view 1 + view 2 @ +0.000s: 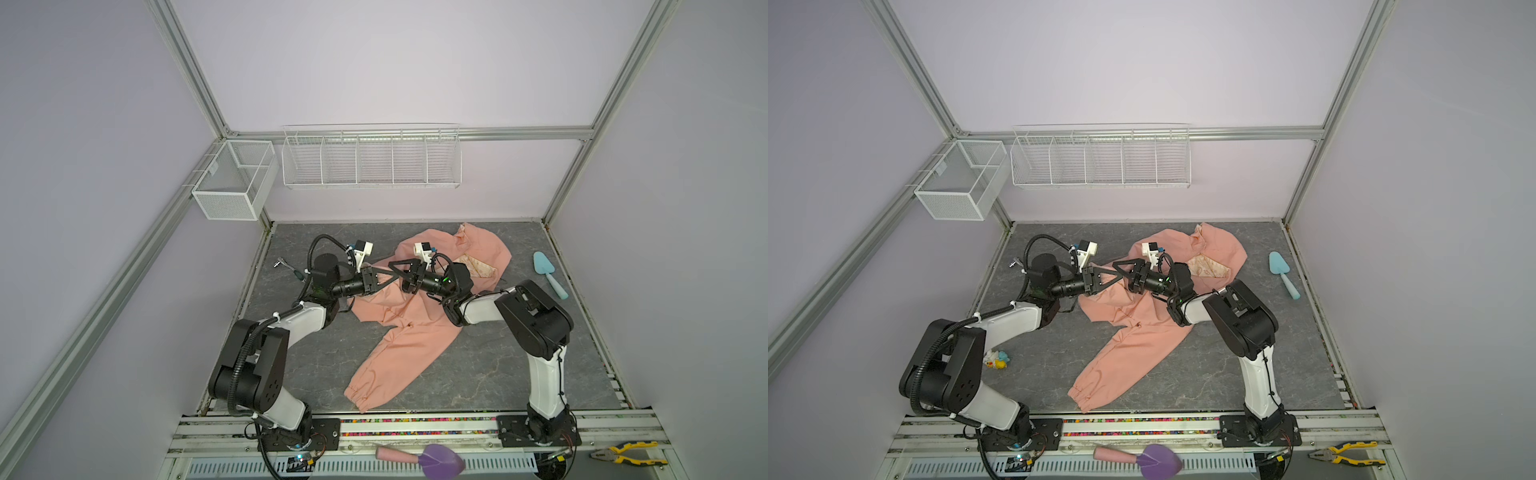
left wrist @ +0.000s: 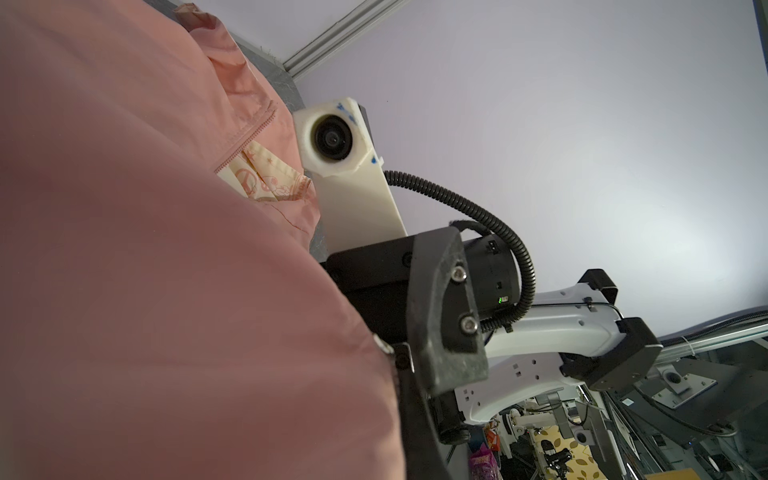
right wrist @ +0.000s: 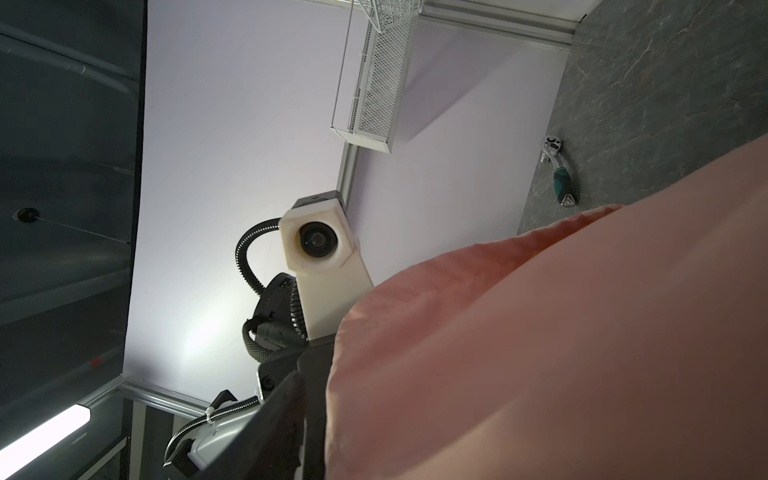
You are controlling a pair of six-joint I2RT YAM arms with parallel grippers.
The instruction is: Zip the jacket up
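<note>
The left gripper (image 1: 395, 275) is pinched shut on the jacket (image 1: 399, 345). Whether the right gripper (image 1: 395, 265) is open or shut, I cannot tell. Hold taut and align the 2 zipper (image 2: 249, 139) sides first.

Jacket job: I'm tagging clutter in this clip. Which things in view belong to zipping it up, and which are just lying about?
Job in hand: jacket; left gripper; right gripper.

Lying about: blue trowel; ratchet; pliers; purple scoop; toy duck; wire rack; mesh basket.
</note>
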